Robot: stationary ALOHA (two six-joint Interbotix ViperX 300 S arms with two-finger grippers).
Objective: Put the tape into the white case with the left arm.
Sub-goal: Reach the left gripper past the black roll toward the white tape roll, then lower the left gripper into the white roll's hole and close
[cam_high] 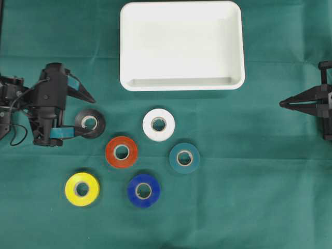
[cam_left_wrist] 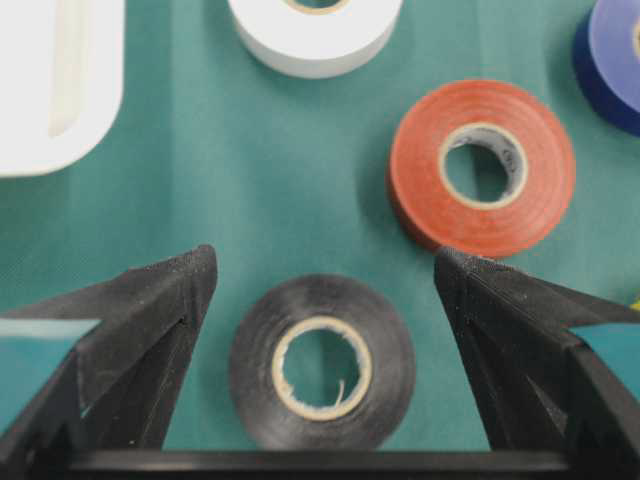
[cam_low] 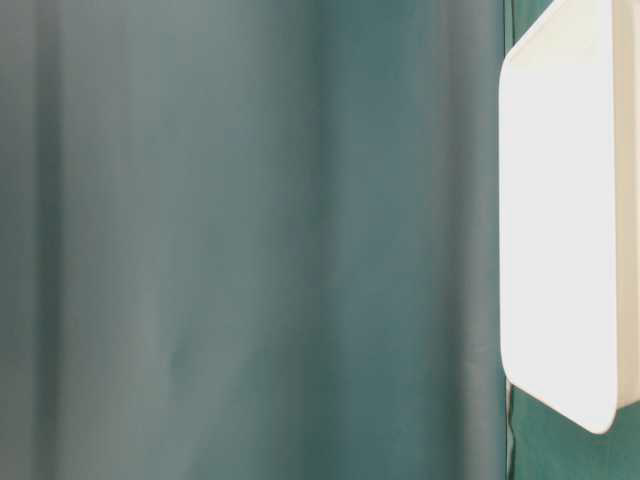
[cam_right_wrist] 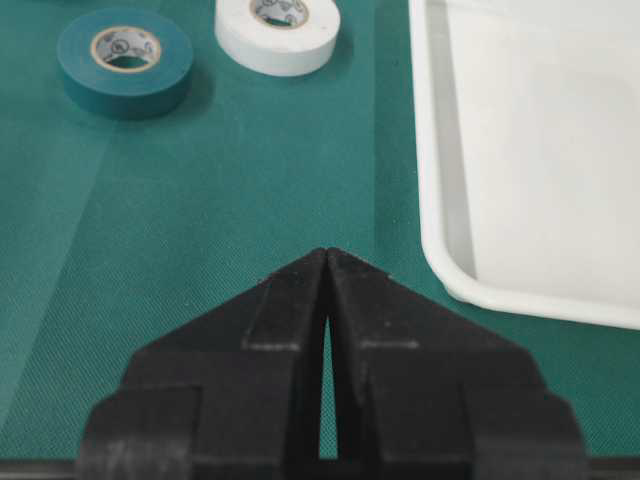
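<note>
A black tape roll (cam_high: 99, 124) (cam_left_wrist: 385, 340) lies flat on the green cloth. My left gripper (cam_high: 85, 116) (cam_left_wrist: 322, 262), with teal bands, is open wide and straddles the roll, one finger on each side, with a gap to the roll on both sides. The white case (cam_high: 181, 84) (cam_left_wrist: 40, 100) sits empty at the back of the table, up and to the right of the left gripper. At the far right edge, my right gripper (cam_high: 283, 104) (cam_right_wrist: 327, 253) is held still well above the cloth, shut with nothing in it, beside the case's rim (cam_right_wrist: 430, 200).
Other rolls lie near the black one: white (cam_high: 149, 124) (cam_left_wrist: 315, 40), orange (cam_high: 111, 152) (cam_left_wrist: 420, 170), teal (cam_high: 194, 161) (cam_right_wrist: 90, 75), blue (cam_high: 134, 191) (cam_left_wrist: 610, 60) and yellow (cam_high: 71, 189). The orange roll is close to one left finger. The table-level view shows only cloth and the case (cam_low: 560, 200).
</note>
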